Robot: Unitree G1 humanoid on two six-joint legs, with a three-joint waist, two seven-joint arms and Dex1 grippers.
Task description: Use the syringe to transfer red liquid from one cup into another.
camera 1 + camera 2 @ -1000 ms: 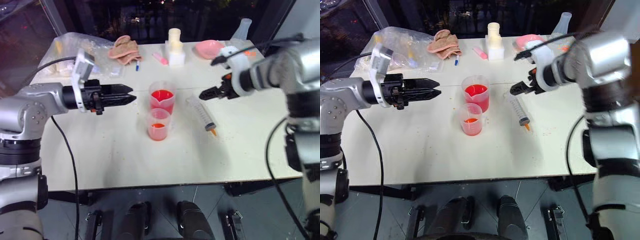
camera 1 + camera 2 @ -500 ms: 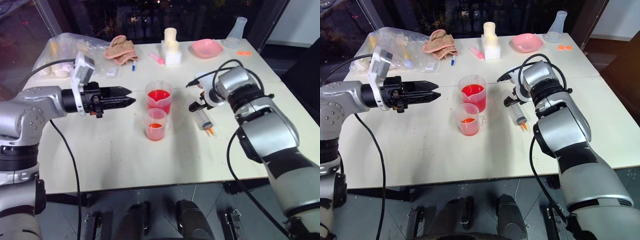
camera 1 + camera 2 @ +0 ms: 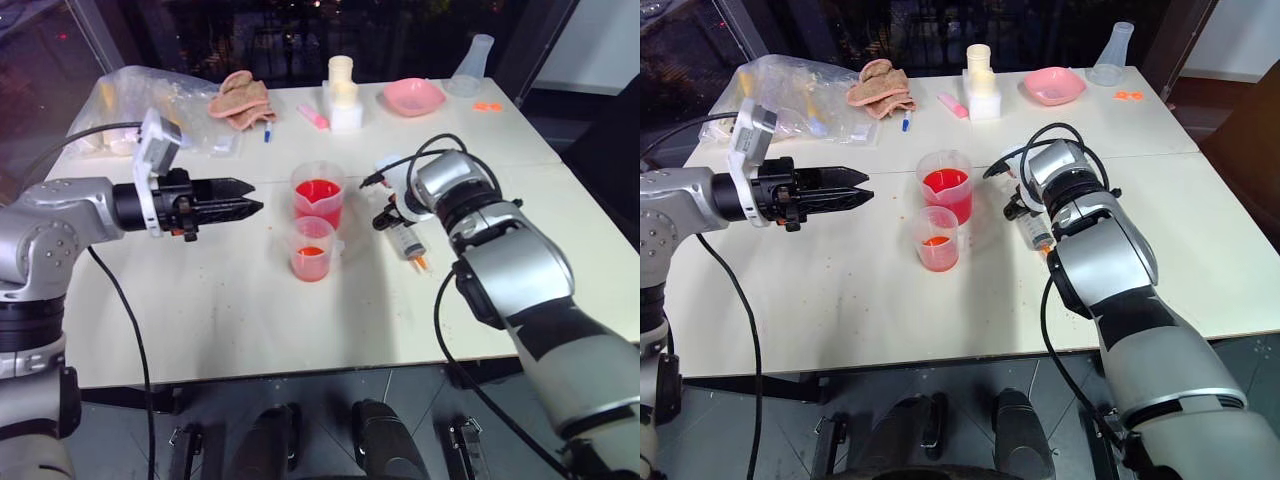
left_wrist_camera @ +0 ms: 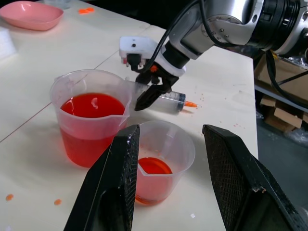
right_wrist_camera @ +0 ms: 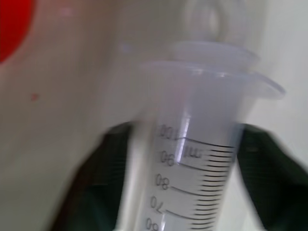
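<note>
Two black fingers of the right gripper are open around the light, stiff, slippery syringe mid-bench at its barrel near the flange, not yet holding it; the left gripper hangs spread.

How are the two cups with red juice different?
The bigger cup stands farther back on the table and holds lots of red liquid, about half full. The smaller cup stands in front of it and holds only a shallow layer at the bottom. Both are clear plastic, upright, and close together.
</note>
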